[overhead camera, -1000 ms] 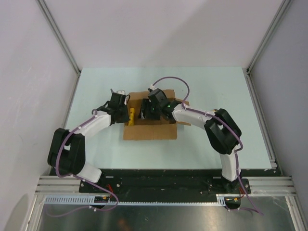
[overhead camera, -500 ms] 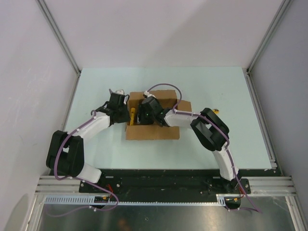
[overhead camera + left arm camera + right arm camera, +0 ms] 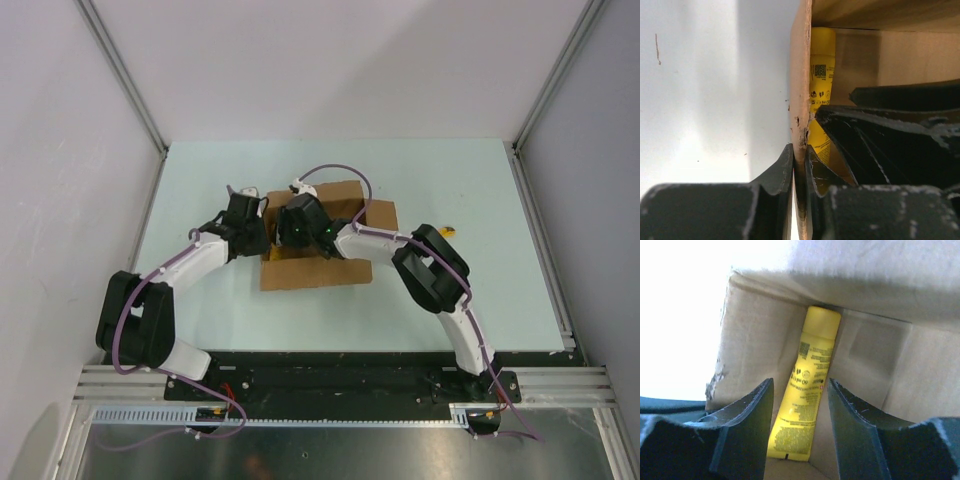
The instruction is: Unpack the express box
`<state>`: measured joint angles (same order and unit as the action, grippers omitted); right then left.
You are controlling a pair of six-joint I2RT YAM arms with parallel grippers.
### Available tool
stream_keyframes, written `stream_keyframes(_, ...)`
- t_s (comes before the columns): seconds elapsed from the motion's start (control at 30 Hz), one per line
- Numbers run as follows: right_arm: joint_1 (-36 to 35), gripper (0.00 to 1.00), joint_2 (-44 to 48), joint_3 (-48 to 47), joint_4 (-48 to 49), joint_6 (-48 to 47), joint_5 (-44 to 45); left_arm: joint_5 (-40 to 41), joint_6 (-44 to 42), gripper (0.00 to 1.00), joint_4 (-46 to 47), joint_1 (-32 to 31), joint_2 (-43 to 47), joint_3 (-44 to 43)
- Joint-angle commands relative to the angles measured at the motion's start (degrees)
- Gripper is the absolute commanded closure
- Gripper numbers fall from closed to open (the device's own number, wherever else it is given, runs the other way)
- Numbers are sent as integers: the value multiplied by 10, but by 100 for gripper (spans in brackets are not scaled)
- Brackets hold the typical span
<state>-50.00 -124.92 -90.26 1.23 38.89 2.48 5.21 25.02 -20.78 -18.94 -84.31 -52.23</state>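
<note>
Right gripper: the jaws stand wide apart, one finger on each side of the yellow tube. I see no contact with it, and nothing is held. The tool is lowered into the open top of the express box and points down at the tube.

Left gripper: the fingers are closed tight on the edge of the box's left-hand cardboard wall, pinching the board between them. I judge this a bracing hold, to stop the carton sliding.

Yellow tube: it lies inside the box along the inner face of that same wall, one end in the far corner. It is not lifted.

Express box: it sits on the table near the middle, between the two arms.

Status, by my judgement: opening is done, since the top is open and the interior is exposed. Unloading is not yet done. The one item I can see inside has to be grasped, raised clear of the walls and set on the table. Whether anything else is in the box I cannot tell, as the arms hide much of the interior
</note>
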Motion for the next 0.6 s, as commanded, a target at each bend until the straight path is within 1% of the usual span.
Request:
stream_keyframes(0.0, -3, 48, -33, -49, -12, -10, 20, -6, 11, 90, 9, -1, 27, -8)
stream_keyframes(0.23, -8, 50, -71, -98, -66, -21, 38, -11, 14, 90, 8, -1, 33, -10)
stream_keyframes(0.33, -12, 51, -77, -98, -65, -23, 45, -15, 15, 90, 10, -2, 33, -9)
stream_keyframes(0.43, -12, 58, -82, -101, -62, -27, 43, -19, 16, 90, 9, -2, 33, -9)
stream_keyframes(0.47, -12, 66, -90, -104, -65, -28, 43, -20, 15, 90, 9, -1, 34, -9)
stream_keyframes(0.53, -14, 75, -98, -120, -83, -29, 42, -19, 16, 90, 9, -1, 34, -9)
stream_keyframes(0.57, -13, 81, -99, -120, -86, -29, 43, -15, 14, 90, 9, -1, 35, -9)
